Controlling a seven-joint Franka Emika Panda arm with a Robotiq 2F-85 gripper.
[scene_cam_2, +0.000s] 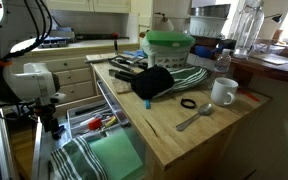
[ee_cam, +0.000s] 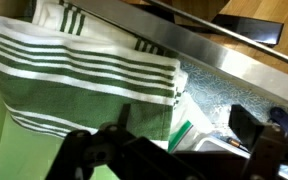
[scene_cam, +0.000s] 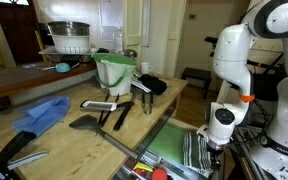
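Your gripper (scene_cam: 215, 146) is down low at the open drawer (scene_cam_2: 96, 122), below the counter (scene_cam: 54, 140) edge. In the wrist view the fingers (ee_cam: 89, 155) are spread wide w/ nothing btwn them, so it's released. The striped towel (ee_cam: 84, 65), white w/ green stripes, lies in the drawer just ahead of the fingers. Can't tell if they touch it. In both exterior views a plain green board (scene_cam_2: 116, 155) lies beside the towel.

On the counter in an exterior view: black cloth (scene_cam_2: 154, 82) mid, mug (scene_cam_2: 223, 92) right, spoon (scene_cam_2: 194, 118) nearer, green-lidded bucket (scene_cam_2: 169, 45) at the far end. A blue cloth (scene_cam: 39, 113) lies to the left in an exterior view.
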